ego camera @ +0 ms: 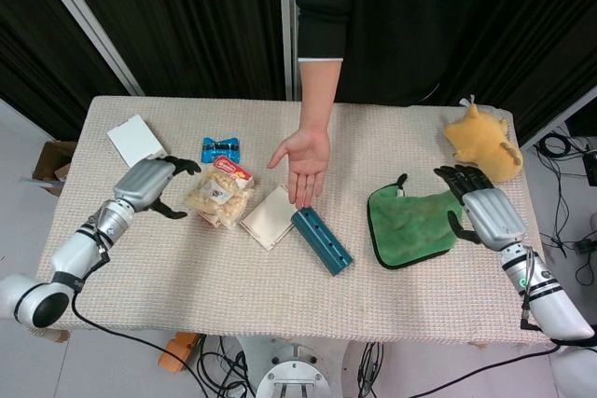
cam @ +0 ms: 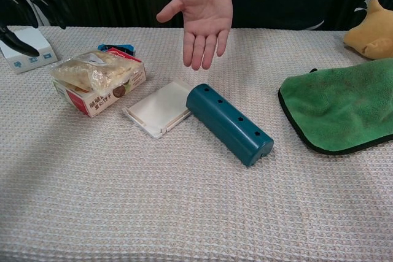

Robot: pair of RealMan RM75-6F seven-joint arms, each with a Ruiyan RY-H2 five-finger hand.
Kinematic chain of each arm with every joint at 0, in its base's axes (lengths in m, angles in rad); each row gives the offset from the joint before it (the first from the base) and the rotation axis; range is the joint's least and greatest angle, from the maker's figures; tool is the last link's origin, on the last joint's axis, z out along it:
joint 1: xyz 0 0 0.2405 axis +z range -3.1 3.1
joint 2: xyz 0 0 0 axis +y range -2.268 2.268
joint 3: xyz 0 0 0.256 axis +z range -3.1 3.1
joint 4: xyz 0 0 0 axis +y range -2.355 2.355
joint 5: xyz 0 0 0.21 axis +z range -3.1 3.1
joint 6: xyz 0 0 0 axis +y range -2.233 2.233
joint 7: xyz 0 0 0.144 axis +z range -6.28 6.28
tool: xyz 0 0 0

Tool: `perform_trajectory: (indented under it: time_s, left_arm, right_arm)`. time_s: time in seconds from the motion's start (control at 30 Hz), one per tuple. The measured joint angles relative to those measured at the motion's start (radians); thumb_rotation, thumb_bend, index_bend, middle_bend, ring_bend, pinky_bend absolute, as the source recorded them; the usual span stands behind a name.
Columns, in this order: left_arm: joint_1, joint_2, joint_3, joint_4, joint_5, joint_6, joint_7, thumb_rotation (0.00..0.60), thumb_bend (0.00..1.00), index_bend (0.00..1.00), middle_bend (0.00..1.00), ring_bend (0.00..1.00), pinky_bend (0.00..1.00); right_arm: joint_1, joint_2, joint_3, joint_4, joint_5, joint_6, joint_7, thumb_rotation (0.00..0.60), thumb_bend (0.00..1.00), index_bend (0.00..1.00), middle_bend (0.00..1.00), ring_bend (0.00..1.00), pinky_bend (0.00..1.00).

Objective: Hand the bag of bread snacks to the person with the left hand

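The clear bag of bread snacks [ego camera: 213,197] [cam: 90,70] lies on top of a red and white box [cam: 104,92] left of the table's middle. My left hand [ego camera: 149,184] [cam: 21,13] hovers just left of the bag, raised off the table, fingers spread and holding nothing. The person's open palm [ego camera: 301,159] [cam: 201,18] is held out above the table, right of the bag. My right hand [ego camera: 483,207] hovers open above the right edge of the green cloth [ego camera: 411,223] [cam: 341,105]; the chest view does not show it.
A teal cylinder [ego camera: 321,240] [cam: 229,123] and a flat white case [ego camera: 267,216] [cam: 159,108] lie below the palm. A blue wrapper [ego camera: 221,148] and a white box [ego camera: 136,139] sit behind the bag. A yellow plush toy [ego camera: 480,140] is at the far right.
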Motion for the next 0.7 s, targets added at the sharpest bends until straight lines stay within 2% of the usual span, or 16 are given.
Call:
perform_trajectory:
  time_s: [0.13,0.2,0.3,0.47,0.7]
  left_arm:
    - [0.018,-0.012,0.034,-0.014,0.031,0.082,0.198,0.6,0.02,0.08,0.1,0.08,0.22]
    - [0.034,-0.026,0.056,-0.02,0.062,0.138,0.295,0.6,0.0,0.06,0.07,0.07,0.21]
    - [0.059,-0.077,0.086,-0.006,0.129,0.215,0.361,0.6,0.0,0.04,0.05,0.06,0.19]
    - [0.074,-0.191,0.108,0.095,0.178,0.232,0.341,0.6,0.0,0.04,0.05,0.06,0.18]
    - [0.05,-0.319,0.102,0.256,0.178,0.171,0.287,0.6,0.0,0.04,0.05,0.06,0.18]
  right_arm:
    - [-0.012,0.005,-0.002,0.001,-0.001,0.017,0.002,0.6,0.5,0.0,0.04,0.0,0.04]
    - [-0.021,0.008,-0.002,0.003,-0.005,0.031,0.015,0.6,0.5,0.0,0.03,0.0,0.04]
    - [-0.032,0.017,-0.003,0.005,-0.011,0.046,0.032,0.6,0.5,0.0,0.02,0.0,0.04]
    - [-0.05,0.034,-0.002,0.004,-0.018,0.069,0.058,0.6,0.5,0.0,0.01,0.0,0.04]
    - [-0.06,0.045,-0.002,0.011,-0.021,0.074,0.079,0.6,0.5,0.0,0.01,0.0,0.04]
